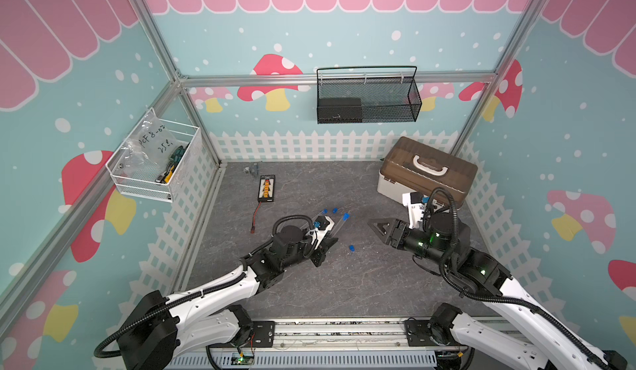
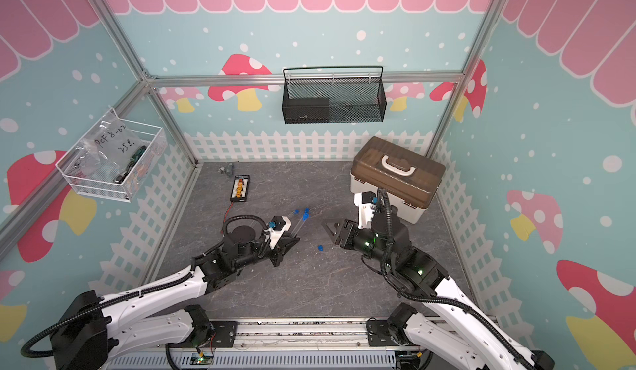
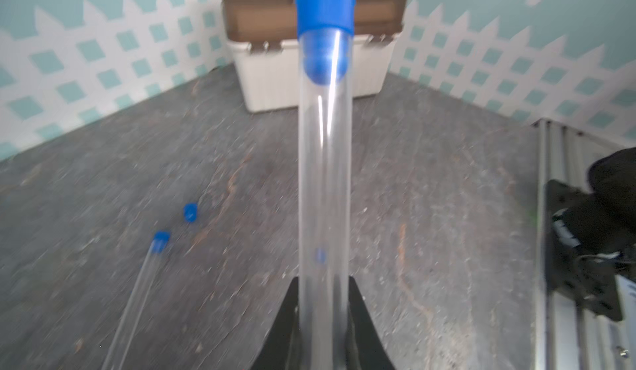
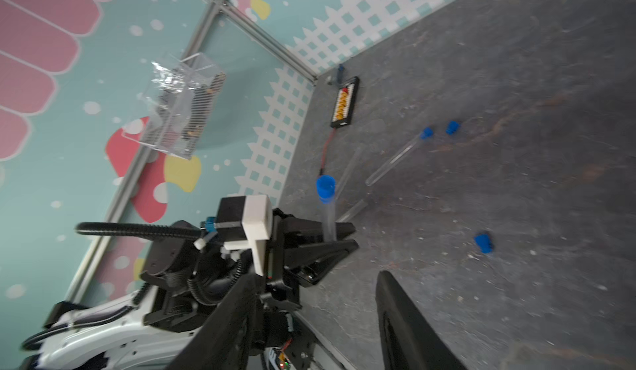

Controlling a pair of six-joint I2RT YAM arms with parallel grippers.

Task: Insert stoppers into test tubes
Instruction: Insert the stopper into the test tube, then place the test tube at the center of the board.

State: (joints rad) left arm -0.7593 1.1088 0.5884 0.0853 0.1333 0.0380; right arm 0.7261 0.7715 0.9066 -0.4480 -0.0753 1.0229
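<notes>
My left gripper (image 3: 325,303) is shut on a clear test tube (image 3: 325,179) with a blue stopper (image 3: 325,10) seated in its mouth; both top views show it tilted above the mat (image 1: 346,217) (image 2: 305,216). My right gripper (image 4: 316,282) is open and empty, off to the right of the tube (image 1: 373,223). A second stoppered tube (image 4: 395,160) lies on the mat, and a loose stopper (image 4: 452,127) sits by its capped end. Another loose stopper (image 1: 351,247) rests between the arms. Two bare tubes (image 4: 349,172) lie close to the left gripper (image 4: 340,237).
A brown-lidded white toolbox (image 1: 428,172) stands at the back right, behind the right arm. A black connector board (image 1: 266,188) with a red wire lies at the back left. A white wire basket (image 1: 155,165) and a black mesh basket (image 1: 368,96) hang on the walls.
</notes>
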